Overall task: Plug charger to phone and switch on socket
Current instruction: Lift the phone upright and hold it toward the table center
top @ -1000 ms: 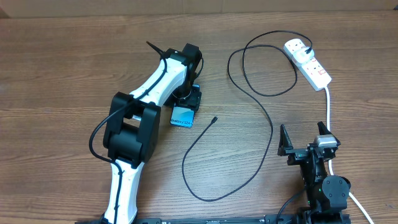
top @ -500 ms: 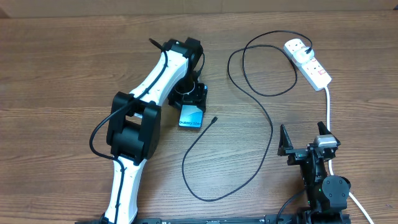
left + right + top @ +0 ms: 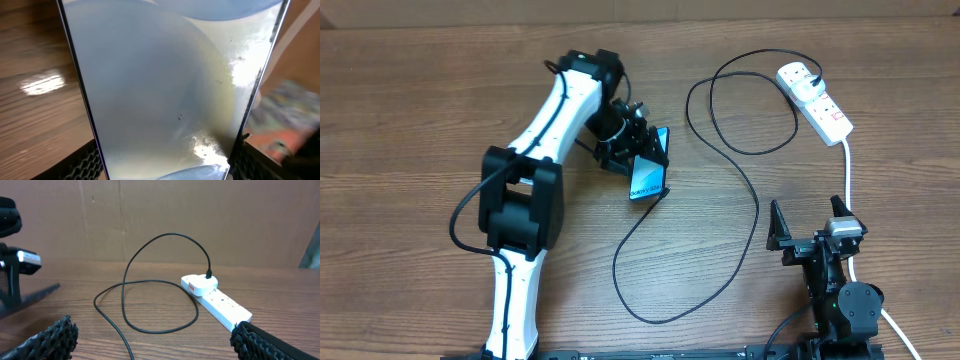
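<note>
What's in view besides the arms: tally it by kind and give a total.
Slim blue-screened smartphone: 1
Long thin black charger cable: 1
White elongated power strip: 1
White charger plug: 1
Total: 4

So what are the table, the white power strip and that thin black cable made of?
The table looks like wood or wood-look laminate: brown grain lines, slight sheen. The power strip looks like smooth moulded white plastic. The cable seems rubber- or plastic-sheathed, matte, curling loosely.
</note>
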You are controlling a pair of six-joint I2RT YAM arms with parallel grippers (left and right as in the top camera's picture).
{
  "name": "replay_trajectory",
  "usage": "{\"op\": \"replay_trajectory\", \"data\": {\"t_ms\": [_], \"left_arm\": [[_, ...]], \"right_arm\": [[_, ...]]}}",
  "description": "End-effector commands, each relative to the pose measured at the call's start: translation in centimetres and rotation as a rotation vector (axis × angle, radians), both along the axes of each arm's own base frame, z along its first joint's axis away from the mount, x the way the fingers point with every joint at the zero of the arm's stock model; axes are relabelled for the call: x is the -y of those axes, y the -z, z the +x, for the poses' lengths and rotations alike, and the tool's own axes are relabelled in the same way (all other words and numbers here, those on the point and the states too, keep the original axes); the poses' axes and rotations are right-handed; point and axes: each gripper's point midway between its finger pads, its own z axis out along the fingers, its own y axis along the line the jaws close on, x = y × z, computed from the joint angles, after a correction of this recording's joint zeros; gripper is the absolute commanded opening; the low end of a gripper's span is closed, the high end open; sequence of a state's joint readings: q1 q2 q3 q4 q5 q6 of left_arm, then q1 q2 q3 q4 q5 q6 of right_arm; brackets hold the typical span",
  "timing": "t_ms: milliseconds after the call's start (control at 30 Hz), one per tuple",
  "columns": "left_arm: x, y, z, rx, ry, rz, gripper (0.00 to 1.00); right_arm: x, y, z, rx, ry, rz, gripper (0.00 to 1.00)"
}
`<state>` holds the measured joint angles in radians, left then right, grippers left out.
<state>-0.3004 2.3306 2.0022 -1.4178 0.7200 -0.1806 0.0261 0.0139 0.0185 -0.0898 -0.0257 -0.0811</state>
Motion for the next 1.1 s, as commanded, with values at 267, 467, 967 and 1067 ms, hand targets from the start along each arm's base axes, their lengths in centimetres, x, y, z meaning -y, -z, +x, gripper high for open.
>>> {"op": "replay_trajectory", "data": {"t_ms": [267, 467, 967, 1067], "left_arm": [[1.2, -8.6, 3.1, -0.063, -0.166, -0.575, 0.69], [1.0, -11.4, 4.0, -0.093, -0.217, -0.738, 0.69], [1.1, -13.4, 4.3, -0.15, -0.254, -0.842, 0.68], [1.1, -13.4, 4.3, -0.15, -0.254, -0.842, 0.68]], "right_arm": [[0.1, 0.1, 0.0, 0.006, 0.006, 0.005, 1.0], [0.1, 0.1, 0.0, 0.006, 0.006, 0.005, 1.0], [-12.3, -4.0, -6.9, 0.078, -0.85, 0.184, 1.0], [-12.7, -7.7, -8.7, 0.17, -0.927, 0.282, 1.0]]}}
